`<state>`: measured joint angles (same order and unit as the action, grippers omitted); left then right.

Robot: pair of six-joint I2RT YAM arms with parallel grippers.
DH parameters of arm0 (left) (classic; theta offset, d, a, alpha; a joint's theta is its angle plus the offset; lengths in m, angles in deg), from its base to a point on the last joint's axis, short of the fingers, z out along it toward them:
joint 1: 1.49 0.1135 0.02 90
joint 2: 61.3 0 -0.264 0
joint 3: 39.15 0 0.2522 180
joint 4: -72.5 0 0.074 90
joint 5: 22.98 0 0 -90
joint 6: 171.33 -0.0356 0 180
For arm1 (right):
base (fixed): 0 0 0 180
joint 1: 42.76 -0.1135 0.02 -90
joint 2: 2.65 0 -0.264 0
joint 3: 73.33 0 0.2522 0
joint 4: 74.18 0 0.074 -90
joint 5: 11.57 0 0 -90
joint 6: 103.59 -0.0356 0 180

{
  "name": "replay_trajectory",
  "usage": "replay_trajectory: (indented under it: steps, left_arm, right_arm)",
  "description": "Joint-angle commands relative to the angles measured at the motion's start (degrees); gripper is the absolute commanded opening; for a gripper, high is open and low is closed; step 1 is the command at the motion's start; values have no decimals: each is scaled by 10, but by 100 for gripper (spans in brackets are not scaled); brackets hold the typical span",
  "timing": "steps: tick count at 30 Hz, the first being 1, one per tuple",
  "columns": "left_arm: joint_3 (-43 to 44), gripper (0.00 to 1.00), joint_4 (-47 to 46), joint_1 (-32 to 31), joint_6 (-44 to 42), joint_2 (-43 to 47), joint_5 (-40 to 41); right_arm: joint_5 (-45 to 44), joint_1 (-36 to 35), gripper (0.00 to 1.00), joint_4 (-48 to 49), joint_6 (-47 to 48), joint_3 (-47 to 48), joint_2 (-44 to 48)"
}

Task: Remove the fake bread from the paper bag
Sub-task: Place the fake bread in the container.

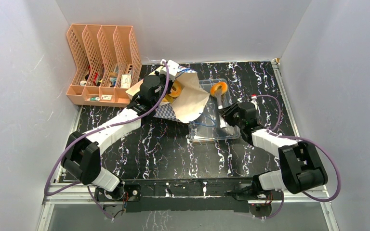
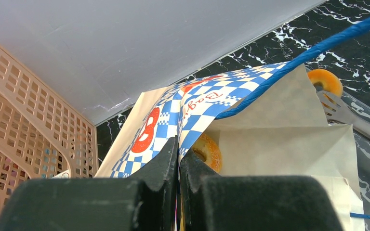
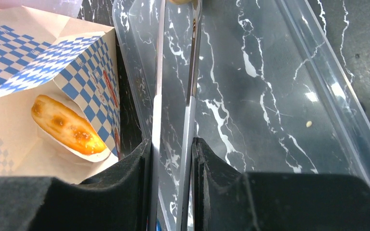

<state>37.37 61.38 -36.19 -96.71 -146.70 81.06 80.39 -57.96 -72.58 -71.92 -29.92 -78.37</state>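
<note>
One glazed ring [image 2: 207, 151] is lying inside the bag [image 1: 192, 98], just behind its checkered rim. A golden loaf [image 3: 67, 126] is resting in the bag's mouth, at the left of the right wrist view. A second ring [image 1: 218, 89] is sitting outside the bag, just to its right in the top view, at the tips of the tongs [image 3: 188, 115] over the far end of the clear tray [image 1: 207, 134]. I cannot tell whether it is touching the tray.

The left arm is stretching diagonally from the lower left up to the bag at upper centre. Its left pincer [image 2: 178, 154] is squeezing narrowly on the bag's checkered edge, with a blue cord [image 2: 308, 53] crossing above.

The right arm is bending in from the lower right, forearm pointing up and left. Its right pincer [image 3: 173, 144] is clamping the tongs' two metal arms.

A peach organizer [image 1: 101, 53] is standing at the upper left of the marbled surface [image 1: 164, 149].
</note>
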Motion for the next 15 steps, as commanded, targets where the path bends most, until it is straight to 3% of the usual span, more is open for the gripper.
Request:
replay_trajectory:
  steps: [1,9,15]
  left_arm:
    - [-3,0,-3,-1,5,24,-5]
    - [-7,0,-3,-1,2,26,-8]
    - [-8,0,-1,-1,0,28,-6]
  right_arm:
    - [14,10,0,109,-15,39,-19]
    - [25,24,1,139,-27,57,-72]
    - [40,30,35,154,-35,53,-92]
